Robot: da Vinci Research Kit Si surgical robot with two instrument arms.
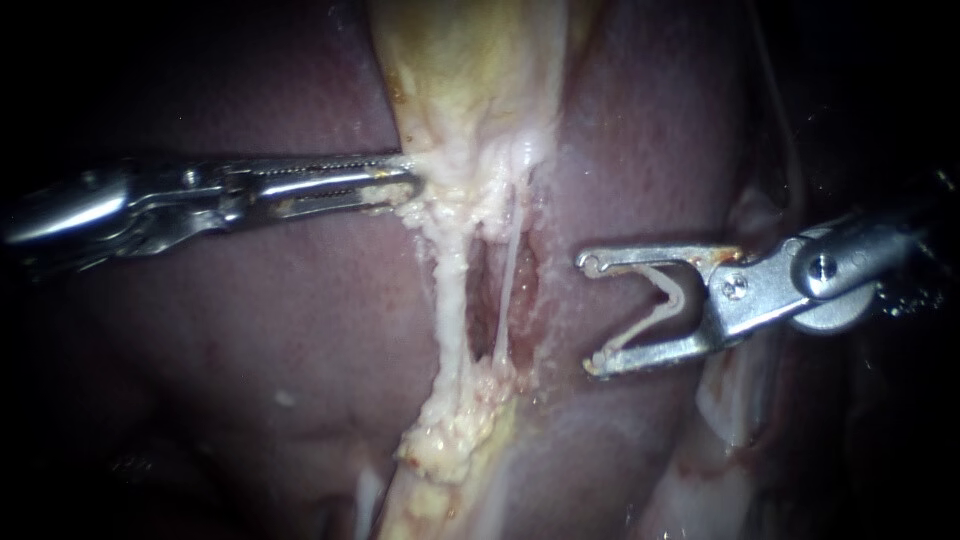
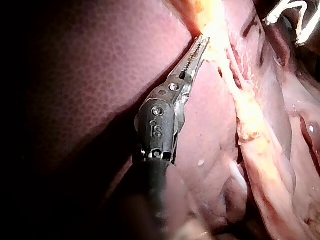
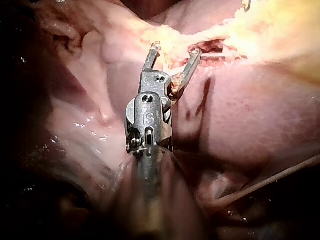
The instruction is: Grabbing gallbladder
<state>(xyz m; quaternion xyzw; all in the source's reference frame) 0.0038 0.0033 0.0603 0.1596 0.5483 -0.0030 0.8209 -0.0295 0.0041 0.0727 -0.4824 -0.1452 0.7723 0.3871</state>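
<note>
My left instrument point(image 1: 405, 178): slim steel shaft coming in from the frame's left edge, with long serrated jaws. The jaws are drawn close together and their tips, at centre-left, are sunk in the whitish fringe at the lower end of the pale yellow, sac-like gallbladder point(image 1: 470, 80). They appear to pinch that fringe from both sides, though tissue partly hides the tips. The gallbladder fills upper centre and narrows downward.

My right instrument point(image 1: 590, 312): steel, coming in from the right edge. Its jaws are spread wide at centre-right with the tips facing left. A pale V-shaped clip point(image 1: 640, 332) is held between them, one leg against each jaw. The tips sit just right of the tubes, not touching them.

Below the gallbladder, two whitish tubes run down the frame's centre: a thick tube point(image 1: 453, 300) on the left and a thin tube point(image 1: 506, 270) on the right, with a dark red slot between them. Both end in a lumpy yellow fat pad point(image 1: 455, 430) at lower centre. Smooth dark maroon liver point(image 1: 250, 330) lies on either side.
</note>
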